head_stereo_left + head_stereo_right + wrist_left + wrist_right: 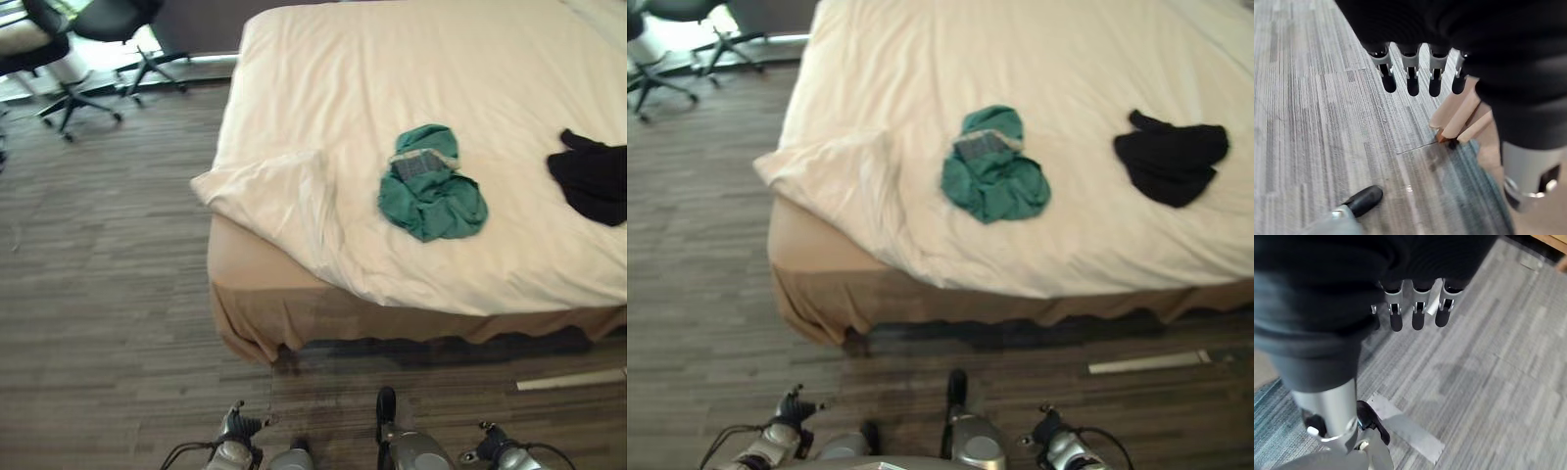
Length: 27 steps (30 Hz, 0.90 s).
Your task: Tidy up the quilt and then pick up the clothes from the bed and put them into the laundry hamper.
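So I'm standing at the foot of the bed (265, 294), both arms hanging low by my sides. My left hand (1410, 73) is pointing down over the wood-look floor (108, 294), fingers straight and relaxed, nothing in them. Same story with my right hand (1415, 308): fingers hanging loose over the floor, holding nothing.

The cream quilt (392, 78) covers the bed, but its near-left corner (260, 186) is bunched and folded back on itself, so the tan bed skirt shows under it. On top of the quilt there's a crumpled green garment (431, 191) around the middle, and a black garment (1171, 157) well apart from it toward my right. The green one has a grey patch on it, maybe a lining, hard to tell from here.

Black office chairs (98, 39) sit off past the bed's far-left corner.
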### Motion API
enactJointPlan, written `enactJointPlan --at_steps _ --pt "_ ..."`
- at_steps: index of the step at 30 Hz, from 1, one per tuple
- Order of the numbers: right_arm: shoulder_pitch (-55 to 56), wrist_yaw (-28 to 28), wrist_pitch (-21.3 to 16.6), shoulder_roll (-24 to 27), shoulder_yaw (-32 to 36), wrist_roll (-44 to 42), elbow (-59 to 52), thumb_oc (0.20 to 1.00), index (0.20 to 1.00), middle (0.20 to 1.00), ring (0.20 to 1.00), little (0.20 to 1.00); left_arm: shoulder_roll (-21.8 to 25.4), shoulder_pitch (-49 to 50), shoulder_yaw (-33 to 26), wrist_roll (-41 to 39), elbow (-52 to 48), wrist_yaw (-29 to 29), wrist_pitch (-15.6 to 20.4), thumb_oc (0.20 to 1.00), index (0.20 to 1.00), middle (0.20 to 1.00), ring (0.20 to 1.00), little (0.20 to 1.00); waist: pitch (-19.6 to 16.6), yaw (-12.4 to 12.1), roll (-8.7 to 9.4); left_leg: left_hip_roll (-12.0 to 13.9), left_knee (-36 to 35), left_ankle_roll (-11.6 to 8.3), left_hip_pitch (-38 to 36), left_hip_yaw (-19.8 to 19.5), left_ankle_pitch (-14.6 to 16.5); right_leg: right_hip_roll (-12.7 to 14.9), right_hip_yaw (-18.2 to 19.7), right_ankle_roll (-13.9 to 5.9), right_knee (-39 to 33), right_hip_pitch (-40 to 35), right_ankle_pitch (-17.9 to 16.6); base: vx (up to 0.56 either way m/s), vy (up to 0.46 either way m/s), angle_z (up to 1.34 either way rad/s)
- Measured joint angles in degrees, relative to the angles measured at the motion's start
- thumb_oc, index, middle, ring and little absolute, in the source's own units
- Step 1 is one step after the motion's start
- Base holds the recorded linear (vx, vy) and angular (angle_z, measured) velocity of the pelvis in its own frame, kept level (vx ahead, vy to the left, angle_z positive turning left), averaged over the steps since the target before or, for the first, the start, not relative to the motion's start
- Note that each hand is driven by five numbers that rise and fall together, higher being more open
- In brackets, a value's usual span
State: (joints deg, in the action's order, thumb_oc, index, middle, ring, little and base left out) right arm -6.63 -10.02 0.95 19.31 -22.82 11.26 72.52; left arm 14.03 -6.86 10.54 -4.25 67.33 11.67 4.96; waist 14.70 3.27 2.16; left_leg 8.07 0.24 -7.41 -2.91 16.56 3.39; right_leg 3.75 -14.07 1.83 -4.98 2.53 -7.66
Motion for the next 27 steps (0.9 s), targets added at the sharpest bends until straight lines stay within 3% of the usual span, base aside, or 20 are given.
enactJointPlan --at_steps 1,3,4,5,8,10,13,15,17,18,21,22,25,27 --pt "-0.02 -0.12 0.09 0.32 0.46 0.07 -0.06 1.0 1.0 1.0 1.0 1.0 0.52 0.73 -1.73 -2.59 -1.99 0.03 0.09 1.0 1.0 1.0 1.0 1.0 -0.07 -0.17 -0.26 0.67 -2.95 0.29 -0.59 2.11 -1.75 -0.76 -0.25 -0.01 -0.01 -0.31 0.3 0.07 -0.003 0.1" --pt "0.09 -1.01 0.02 0.99 1.54 0.17 -0.35 1.0 1.0 1.0 1.0 1.0 2.06 1.34 -3.58 -6.44 -3.67 1.23 0.12 1.0 1.0 1.0 1.0 1.0 0.13 0.19 -1.14 1.68 -5.14 0.56 -1.17 1.77 -4.57 -2.19 0.01 0.66 -0.02 -0.8 0.88 0.11 -0.005 -0.11" --pt "0.87 -1.35 0.1 1.7 2.25 0.86 -1.25 1.0 1.0 1.0 1.0 1.0 2.46 1.93 -6.08 -9.68 -5.45 2.1 0.78 1.0 1.0 1.0 1.0 1.0 -0.02 1.23 -2.07 1.63 -5.14 0.52 -1.16 1.63 -5.17 -2.49 -0.02 0.66 -0.01 -0.8 0.88 0.12 -0.009 -0.15" --pt "3.54 -1.13 0.2 4.0 2.22 2.43 -3.83 1.0 1.0 1.0 1.0 1.0 3.4 1.86 -6.63 -11.31 -10.52 2.18 0.36 1.0 1.0 1.0 1.0 1.0 0.05 2.48 -4.13 2.04 -5.17 0.62 -1.53 1.99 -5.78 -2.98 0.01 0.48 0.01 -0.71 0.69 0.19 -0.009 0.03" --pt "12.12 -0.71 -1.11 6.91 2.36 4.77 -12.19 1.0 1.0 1.0 1.0 1.0 13.99 3.58 -6.52 -10.52 -31.9 2.34 1.53 1.0 1.0 1.0 1.0 1.0 0.02 3.02 -3.6 1.7 -5.19 0.87 -1.45 3.45 -6.52 -2.31 0.05 -0.43 0.02 -0.93 0.44 0.09 0.001 0.1" --pt "15.43 -0.06 -1.45 7.68 4.06 6.28 -12.57 1.0 1.0 1.0 1.0 1.0 23.12 -1.31 -7.19 -7.68 -38.2 4.86 3.62 1.0 1.0 1.0 1.0 1.0 -0.06 3.24 -3.41 0.89 -5.27 0.96 -0.91 3.45 -6.55 -1.42 0.44 -1.14 0.04 -0.72 0.0 0.0 0.011 0.04" --pt "16.07 0.44 -1.37 7.59 4.56 6.22 -11.07 1.0 1.0 1.0 1.0 1.0 28.87 -6.23 -6.8 -1.52 -43.5 7.41 4.04 1.0 1.0 1.0 1.0 1.0 0.06 4.38 -3.55 -0.16 -5.29 1.44 0.54 4.03 -6.63 -0.54 1.21 -2.34 0.01 1.48 -0.87 -0.07 0.021 -0.08" --pt "14.92 0.55 -2.18 7.45 4.49 6.23 -11.19 1.0 1.0 1.0 1.0 1.0 31.58 -14.1 -1.78 7.02 -44.14 9.02 3.2 1.0 1.0 1.0 1.0 1.0 0.23 4.74 -3.96 -0.85 -5.29 2.41 3.37 4.9 -7.31 0.16 1.95 -3.61 0.28 4.68 -1.9 -0.05 0.006 -0.17" --pt "14.05 0.52 -2.68 7.38 4.26 6.21 -12.18 1.0 1.0 1.0 1.0 1.0 31.12 -17.26 -0.13 11.53 -43.54 9.54 2.15 1.0 1.0 1.0 1.0 1.0 0.29 6.36 -3.87 -1.1 -5.29 2.32 3.97 5.24 -7.4 0.31 2.3 -3.63 0.26 5.6 -2.14 -0.04 0.022 -0.11" --pt "13.21 0.35 -3.22 7.39 2.1 6.18 -14.08 1.0 1.0 1.0 1.0 1.0 32.03 -28.41 11.77 19.24 -37.59 11.19 -0.32 1.0 1.0 1.0 1.0 1.0 0.38 7.16 -3.57 -1.22 -5.31 2.01 5.75 5.44 -7.28 0.26 3.43 -3.35 0.01 7.55 -1.96 -0.01 0.05 -0.1" --pt "9.06 0.25 -3.57 7.16 1.44 5.95 -17.26 1.0 1.0 1.0 1.0 1.0 30.96 -39.53 17.8 23.47 -31.82 11.88 -2.46 1.0 1.0 1.0 1.0 1.0 1.66 9.22 -2.8 -1.68 -5.32 2.55 8.37 7.32 -8.07 0.44 5.13 -4.06 0.34 11.28 -3.35 -0.05 0.007 -0.31" --pt "7.68 -0.2 -3.83 7.16 1.16 4.2 -21.26 1.0 1.0 1.0 1.0 1.0 30.99 -46.25 22.8 25.86 -26.62 12.28 -3.79 1.0 1.0 1.0 1.0 1.0 2.86 10.63 -2.8 -1.81 -5.31 2.66 9.93 8.07 -8.18 0.45 5.7 -4.37 0.35 13.27 -3.94 -0.07 -0.022 -0.36" --pt "5.81 -1.43 -5.1 6.96 -0.34 2.04 -24.39 1.0 1.0 1.0 1.0 1.0 30.94 -53.04 25.51 29.25 -22.08 13.06 -5.59 1.0 1.0 1.0 1.0 1.0 6.21 12.66 -3.28 -1.79 -5.29 2.64 11.44 9.43 -8.35 0.2 6.77 -3.76 0.37 15.54 -4.99 -0.05 -0.022 -0.27" --pt "5.48 -2.3 -5.32 6.66 -1.07 0.96 -24.28 1.0 1.0 1.0 1.0 1.0 31.04 -58.9 32.48 32.1 -13.86 13.55 -6.6 1.0 1.0 1.0 1.0 1.0 8.3 12.95 -3.93 -1.58 -5.3 2.51 12.48 9.75 -8.25 -0.14 7.58 -3.55 0.37 17.04 -5.32 -0.05 -0.019 -0.23"
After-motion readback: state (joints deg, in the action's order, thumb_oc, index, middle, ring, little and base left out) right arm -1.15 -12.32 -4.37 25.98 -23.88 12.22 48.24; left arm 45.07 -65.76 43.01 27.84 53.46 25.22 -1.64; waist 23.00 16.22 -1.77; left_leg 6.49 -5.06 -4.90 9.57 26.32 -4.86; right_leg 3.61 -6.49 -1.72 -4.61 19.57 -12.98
